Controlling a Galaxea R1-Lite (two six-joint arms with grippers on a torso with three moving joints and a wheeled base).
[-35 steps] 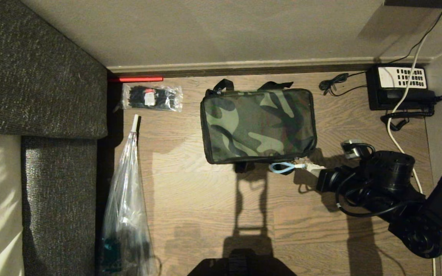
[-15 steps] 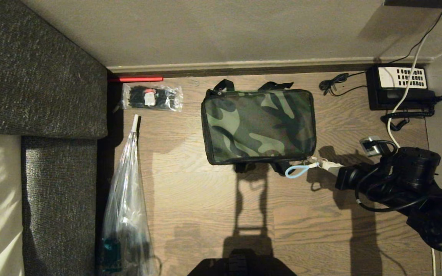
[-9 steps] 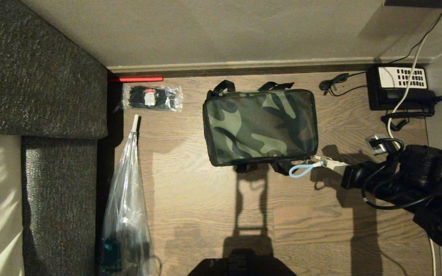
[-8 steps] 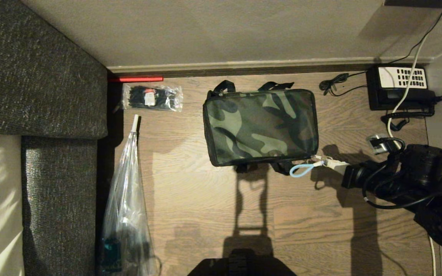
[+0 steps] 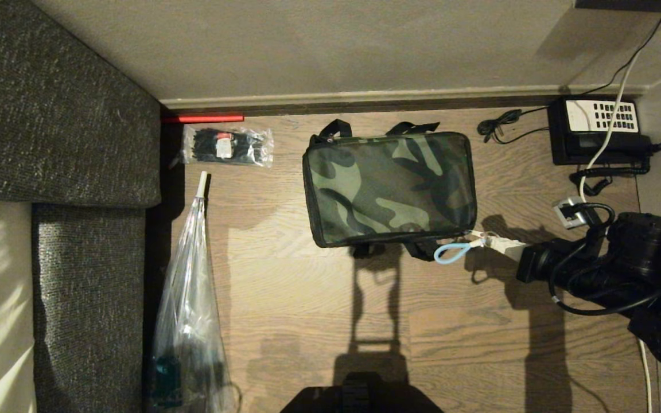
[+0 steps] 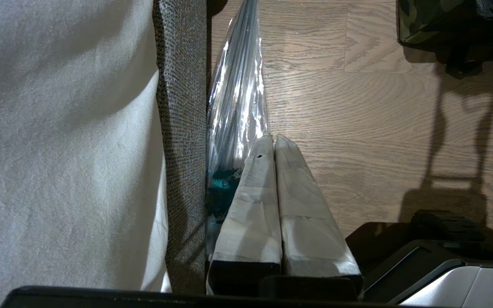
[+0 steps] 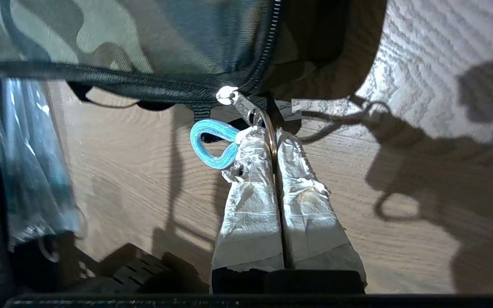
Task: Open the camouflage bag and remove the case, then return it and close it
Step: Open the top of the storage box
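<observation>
The camouflage bag lies zipped shut on the wooden floor, black straps at its far and near sides. My right gripper is at its near right corner, shut on the metal ring of the zipper pull. A light blue cord loop hangs from that ring beside the fingertips. In the right wrist view the bag fills the far side and the right gripper pinches the ring. The case is hidden. My left gripper is parked beside the sofa, shut and empty.
A grey sofa blocks the left. A clear folded umbrella lies along it, with a packet of cable ties and a red stick beyond. A black telephone and a white cable sit far right by the wall.
My right gripper has moved rightward, still holding the zipper ring, and the blue loop went with it. The bag has hardly moved.
</observation>
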